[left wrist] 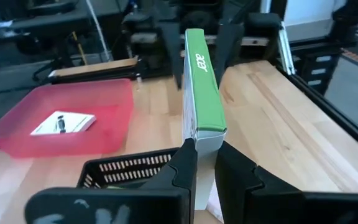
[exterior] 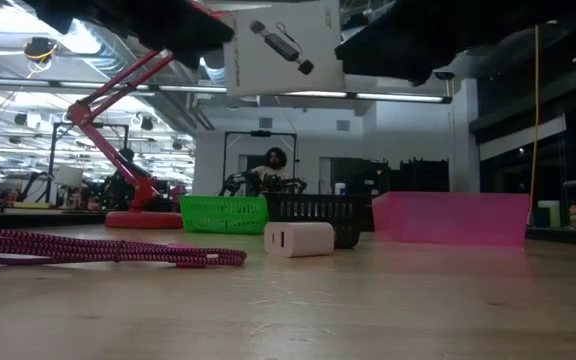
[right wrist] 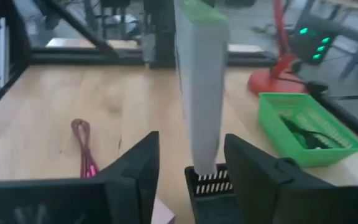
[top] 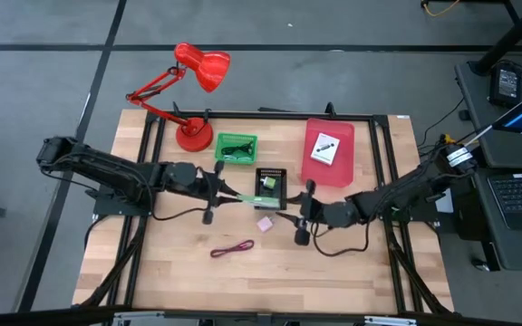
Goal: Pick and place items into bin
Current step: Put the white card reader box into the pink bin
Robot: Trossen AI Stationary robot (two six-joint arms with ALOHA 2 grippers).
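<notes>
From my low view the arms are cut off at the top edge above the white box. I can't make out the print on the packet in the pink bin, nor what lies in the black basket beside it.

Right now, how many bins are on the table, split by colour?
Green basket: 1
Black basket: 1
Pink tray: 1
Total: 3
</notes>
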